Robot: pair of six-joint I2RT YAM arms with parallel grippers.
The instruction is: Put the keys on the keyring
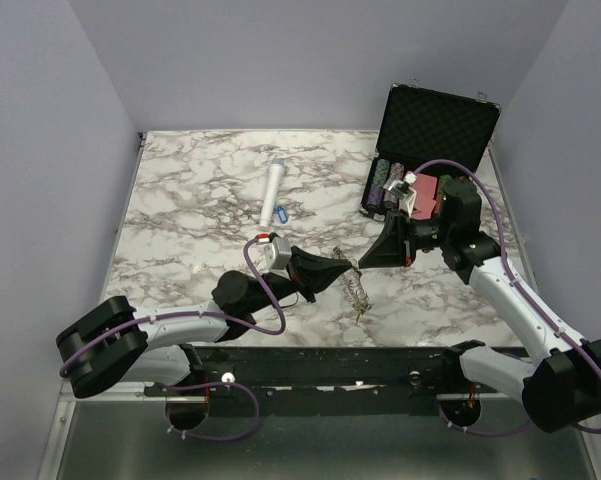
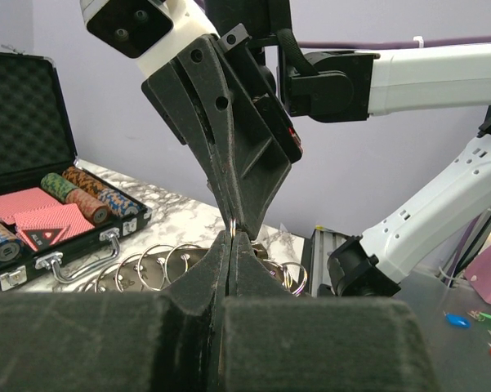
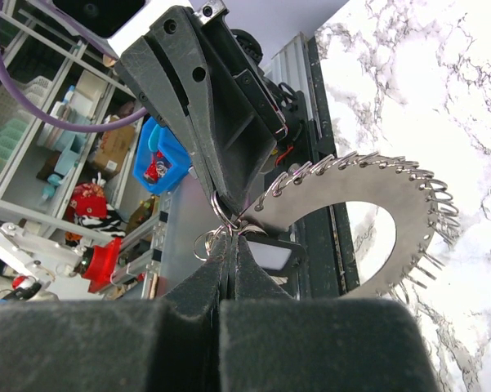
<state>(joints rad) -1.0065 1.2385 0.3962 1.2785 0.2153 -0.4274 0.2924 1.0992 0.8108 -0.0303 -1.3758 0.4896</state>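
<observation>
Metal keyring (image 3: 408,214) seemingly pinched, claws (image 3: 229,235) closed.

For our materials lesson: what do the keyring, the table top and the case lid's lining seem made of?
The keyring: likely metal, a flat dull-grey plate with wire loops at its rim. The table top: marble look, white with dark veins; possibly printed laminate. The case lid lining: probably black foam, with a dimpled texture.

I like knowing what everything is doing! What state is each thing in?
left gripper, shut on the keyring
right gripper, shut on the keyring
keyring, held between both grippers
poker chip case, open
white cylinder, lying flat
blue key tag, lying loose
</observation>
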